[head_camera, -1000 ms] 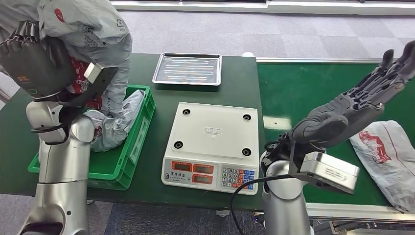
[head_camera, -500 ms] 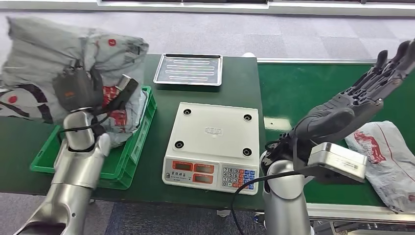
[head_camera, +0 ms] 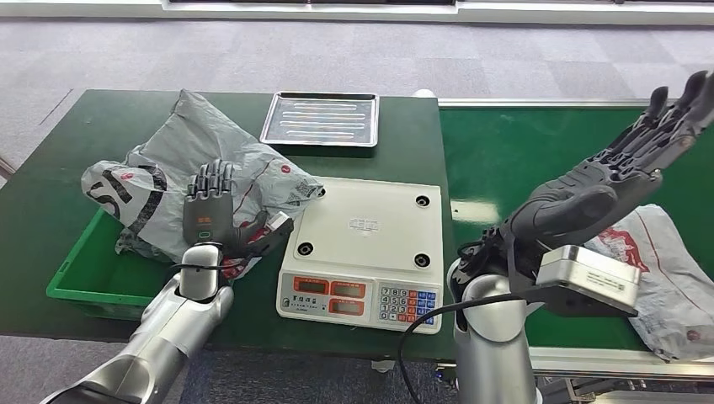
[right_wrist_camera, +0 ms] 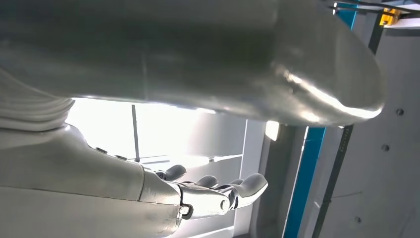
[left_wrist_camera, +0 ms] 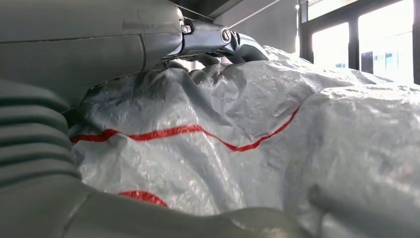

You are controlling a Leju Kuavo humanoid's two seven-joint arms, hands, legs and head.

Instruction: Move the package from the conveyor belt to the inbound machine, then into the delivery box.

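— Grey plastic, crumpled, with red and black print: that is the grey plastic mailer package (head_camera: 210, 181) you are after. Where does it sit for you?

— You see it lying over the right end of the green plastic crate (head_camera: 88, 278) on the dark green bench (head_camera: 50, 160), with one corner reaching onto the left edge of the white weighing scale (head_camera: 366, 244).

— And your left robot hand (head_camera: 210, 206)?

— Your left robot hand is on top of that package, fingers pointing away from you and laid against the plastic. From the left wrist view you get the grey film (left_wrist_camera: 237, 144) with a red line close under the hand, and fingers hooked over a fold. You can say it is touching the bag; whether it truly grips it, you cannot tell.

— Your right robot hand (head_camera: 640, 156)?

— Released. It hangs raised above the green conveyor belt (head_camera: 522, 151), fingers straight and apart, holding nothing.

— Anything else on your side?

— You have 1 more grey printed bag (head_camera: 665, 269) lying on the belt near its front edge, partly behind your right forearm. 1 shallow steel tray (head_camera: 321, 119) rests at the far edge of the bench, beyond the scale.
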